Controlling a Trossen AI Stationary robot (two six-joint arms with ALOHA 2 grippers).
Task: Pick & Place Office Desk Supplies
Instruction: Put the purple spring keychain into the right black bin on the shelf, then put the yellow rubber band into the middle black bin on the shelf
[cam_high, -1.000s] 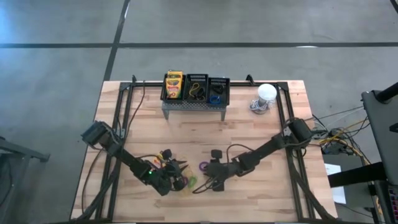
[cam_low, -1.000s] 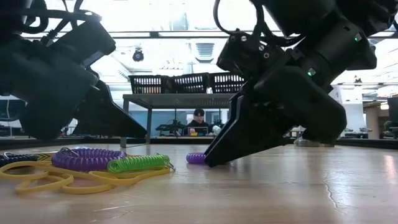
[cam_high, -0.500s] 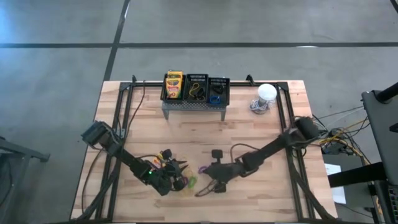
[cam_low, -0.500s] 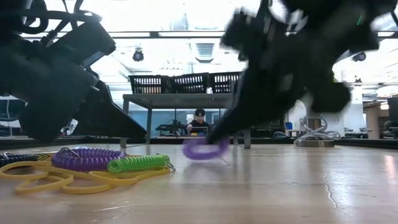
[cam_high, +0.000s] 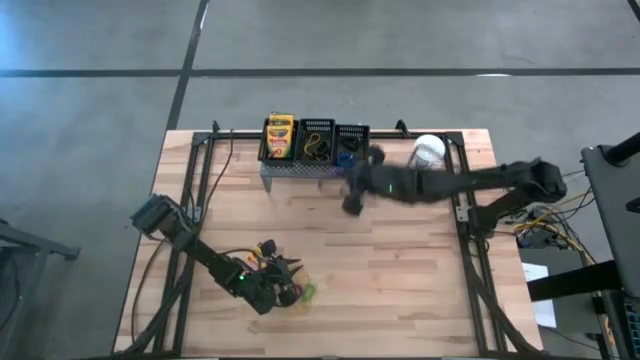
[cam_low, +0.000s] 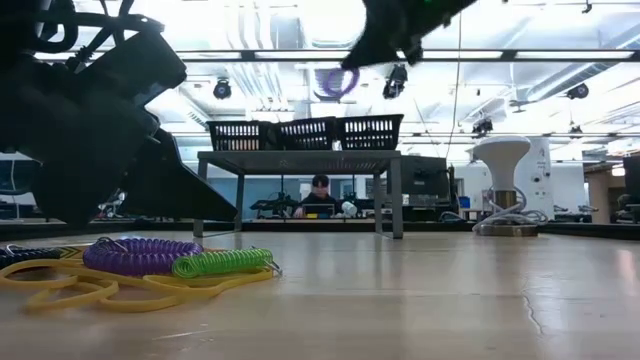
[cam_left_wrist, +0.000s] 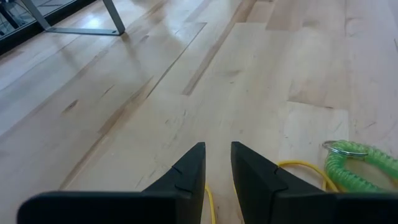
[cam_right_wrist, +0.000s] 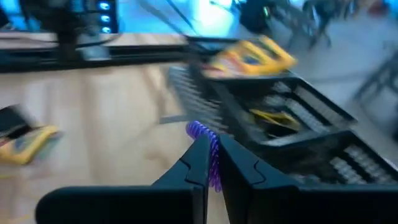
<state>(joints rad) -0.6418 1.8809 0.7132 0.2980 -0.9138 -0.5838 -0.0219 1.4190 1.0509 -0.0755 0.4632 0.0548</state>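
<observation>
1. Within the last second the right gripper had shut its fingers on a purple coiled band down on the table near the front, lifted it, and swung across to the back, just in front of the grey perforated stand.
2. In the low view the purple coiled band hung in the air from those closed fingertips, higher than the three baskets.
3. Judged from this, the carry was nearly done; what remained was to bring the band over a basket and let go.
4. The left gripper sat low over the front-left of the table, jaws narrowly apart with a yellow band between them, right beside the loose pile of bands.
5. Count: three black mesh baskets stood in a row on the stand.
6. One crayon box filled the leftmost basket.
7. A second crayon box lay on the table.
8. Coiled bands left in the pile: one purple, one green, one black, plus yellow loops too tangled to count.
9. One white dome object stood at the back right.
</observation>
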